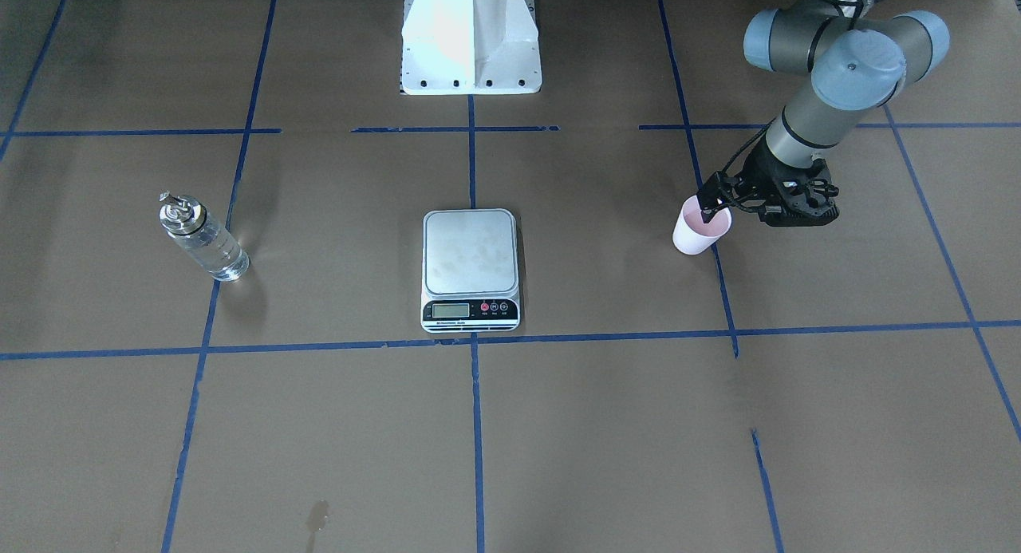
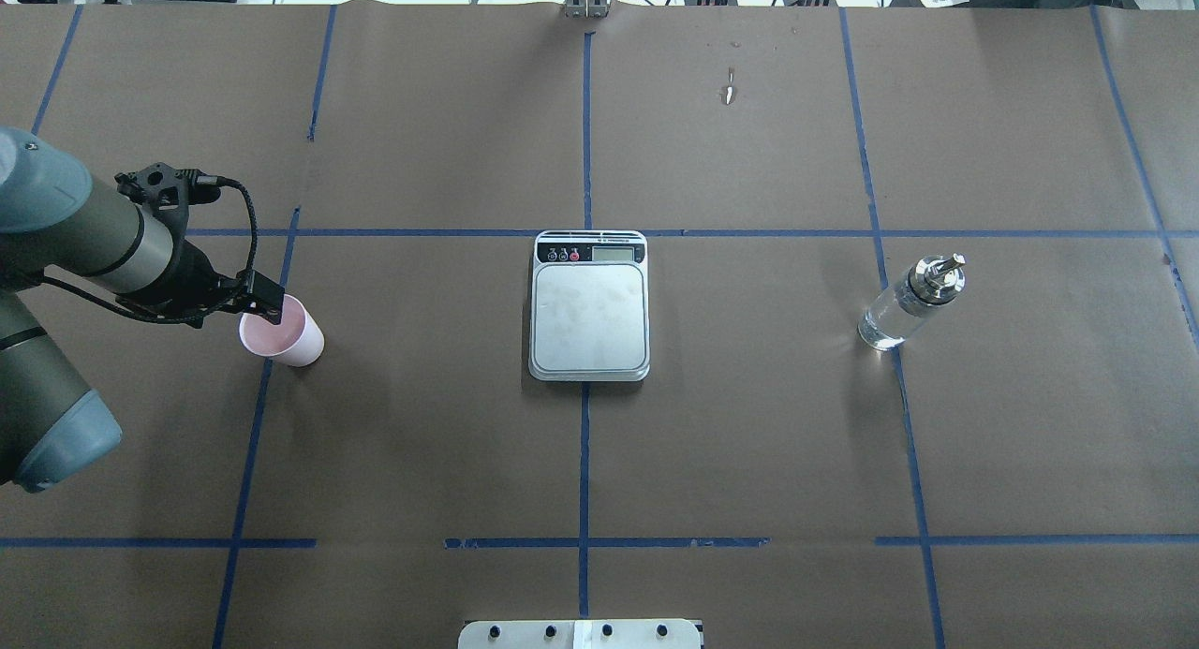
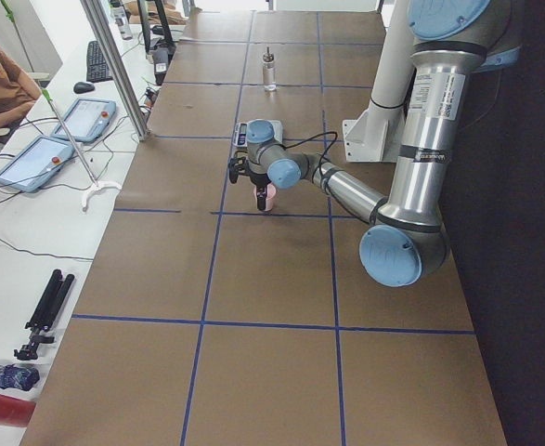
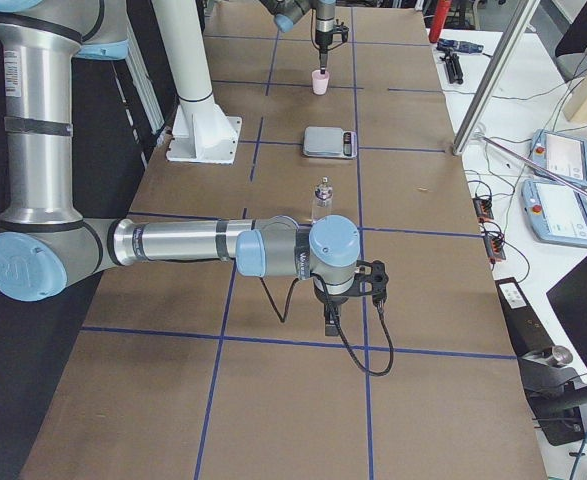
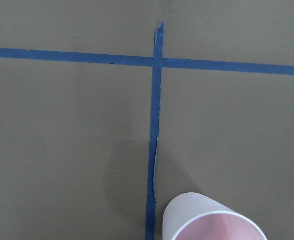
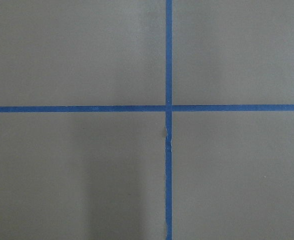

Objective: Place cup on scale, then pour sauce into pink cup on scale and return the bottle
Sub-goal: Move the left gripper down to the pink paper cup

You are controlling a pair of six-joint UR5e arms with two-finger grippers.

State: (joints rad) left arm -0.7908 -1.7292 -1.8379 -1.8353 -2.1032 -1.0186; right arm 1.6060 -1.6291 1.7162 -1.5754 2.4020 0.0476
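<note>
Left gripper at cup rim, pinch unconfirmed. Right gripper: empty, above the table; cannot tell if open or closed. Scale between cup and upright bottle, all well apart. Blue tape line beside cup.

The scale lies at the middle of the tabletop, its display toward the far edge. The cup stands on the tabletop well to the scale's left, with my left gripper at its rim. The bottle stands well to the scale's right. My right gripper hangs between the bottle and the tabletop's right edge.
</note>
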